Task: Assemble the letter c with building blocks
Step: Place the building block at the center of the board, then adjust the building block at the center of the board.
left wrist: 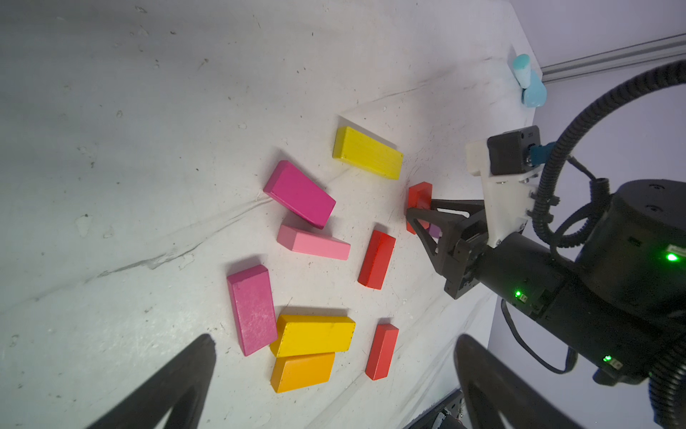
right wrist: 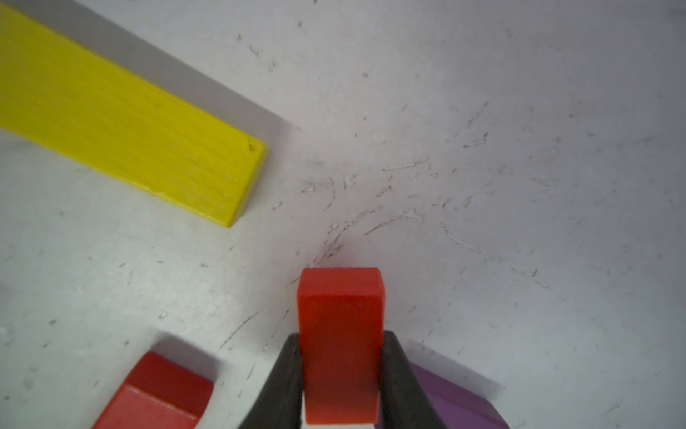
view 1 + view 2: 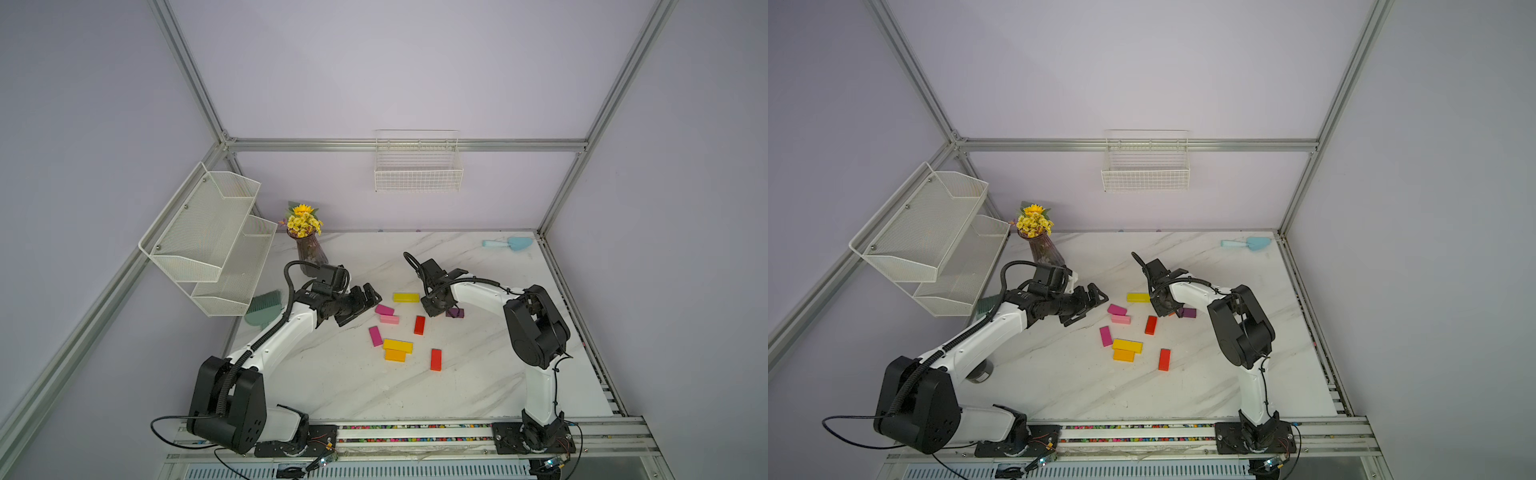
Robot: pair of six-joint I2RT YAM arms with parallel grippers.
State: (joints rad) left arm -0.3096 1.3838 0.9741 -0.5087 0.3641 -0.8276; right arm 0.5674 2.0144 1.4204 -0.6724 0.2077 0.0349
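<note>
Right pincer (image 2: 341,336) clamps a small, flat-sided red block (image 2: 339,304); left pincer (image 3: 360,305) stands wide apart.

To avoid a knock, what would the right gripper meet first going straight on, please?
Probably bare table, touched by the red block that the right gripper holds; the yellow block lies aside. Gap unclear.

on the marble table (image 3: 353,386), a flower vase (image 3: 309,250) stands well apart from a light blue scoop (image 3: 513,243).
</note>
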